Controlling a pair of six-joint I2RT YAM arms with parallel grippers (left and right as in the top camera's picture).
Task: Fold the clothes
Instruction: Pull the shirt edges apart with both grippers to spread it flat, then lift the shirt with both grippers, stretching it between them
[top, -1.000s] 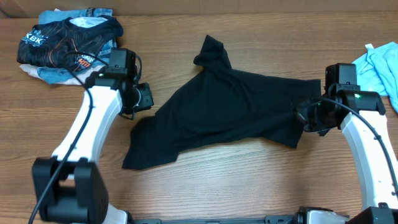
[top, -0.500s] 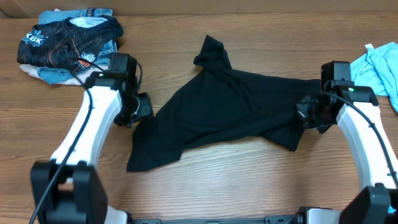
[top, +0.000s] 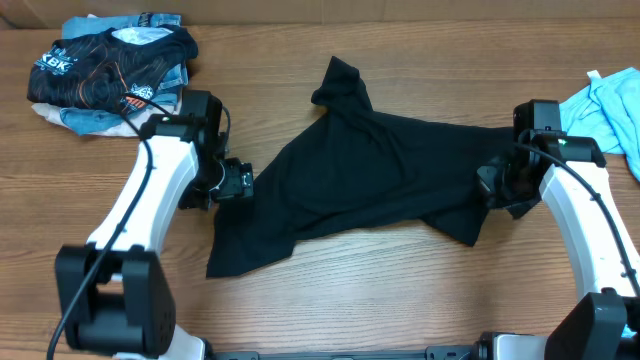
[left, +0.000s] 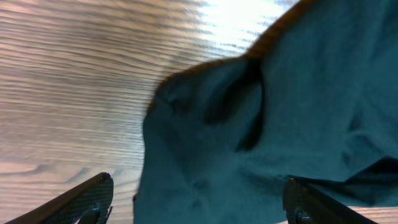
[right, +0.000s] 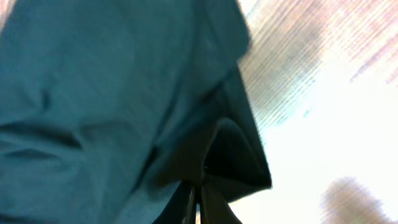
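Lying crumpled mid-tabletop: plain black soft-fabric T-shirt (top: 370, 170) on wooden tabletop (top: 400, 300) | left hand (top: 238, 182): fingers spread wide at the shirt's left edge, fabric beneath and between them, nothing gripped | right hand (top: 497, 185): pinched closed on the shirt's right edge

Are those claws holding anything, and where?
The right gripper pinches the black shirt at its right edge; the left gripper is open, holding nothing.

Black T-shirt (top: 370, 170) is laid rumpled mid-table, pinched at its right side by the right gripper (top: 495, 186), flanked at its left edge by the left gripper (top: 238, 182).
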